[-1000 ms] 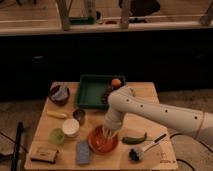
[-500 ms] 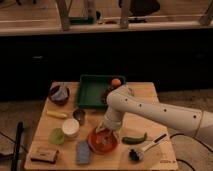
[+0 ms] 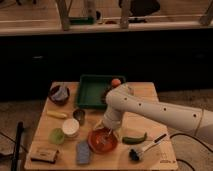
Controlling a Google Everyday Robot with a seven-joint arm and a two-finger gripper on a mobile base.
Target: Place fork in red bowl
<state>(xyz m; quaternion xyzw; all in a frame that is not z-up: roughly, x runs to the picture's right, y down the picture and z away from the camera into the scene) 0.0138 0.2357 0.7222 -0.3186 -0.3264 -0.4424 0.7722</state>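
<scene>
The red bowl (image 3: pixel 100 142) sits near the front edge of the wooden table, left of the middle. My gripper (image 3: pixel 108 131) hangs from the white arm and points down over the bowl's far right part, just above its inside. A slim silvery fork (image 3: pixel 104 138) shows inside the bowl directly under the gripper, slanting toward the bowl's middle. I cannot tell whether the gripper is touching it.
A green tray (image 3: pixel 92 92) with an orange ball (image 3: pixel 116 82) at its corner stands behind. A dark brown bowl (image 3: pixel 59 95), metal cup (image 3: pixel 79 116), white cup (image 3: pixel 71 127) and green cup (image 3: pixel 56 135) stand left. A blue sponge (image 3: pixel 83 152), green pepper (image 3: pixel 134 139) and white-handled brush (image 3: pixel 145 147) lie nearby.
The gripper has stayed over the red bowl with only a slight shift. The fork now shows inside the bowl beneath it.
</scene>
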